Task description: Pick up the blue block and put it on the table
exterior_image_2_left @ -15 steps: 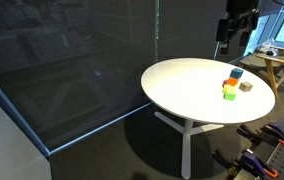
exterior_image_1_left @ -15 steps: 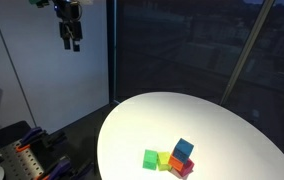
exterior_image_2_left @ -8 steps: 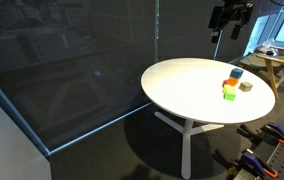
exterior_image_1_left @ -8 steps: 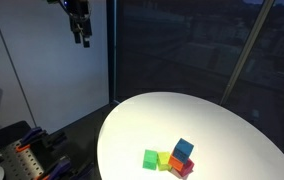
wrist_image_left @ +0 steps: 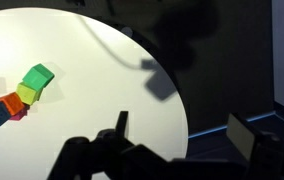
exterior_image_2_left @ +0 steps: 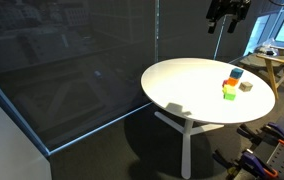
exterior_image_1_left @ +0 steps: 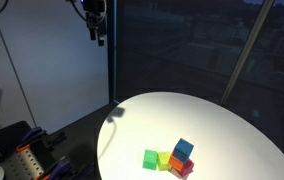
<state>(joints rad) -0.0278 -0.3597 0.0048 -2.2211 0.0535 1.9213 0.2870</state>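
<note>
Claw hangs high over the white table, empty, its fingers spread wide. The blue block sits atop a cluster of coloured cubes, well below the claw and far apart from it.

Most of the table is bare white top, so a gripper can come down freely over its middle and far edge. The only clutter is a tight knot of cubes close to the near edge in an exterior view. There the blue block sits on top of the orange and red cubes, open from above. A yellow cube and a green cube press in a row on one side. A small grey cube lies just beside the knot, toward the rim. A dark glass wall stands behind the table, and the gripper hangs high up near it.
</note>
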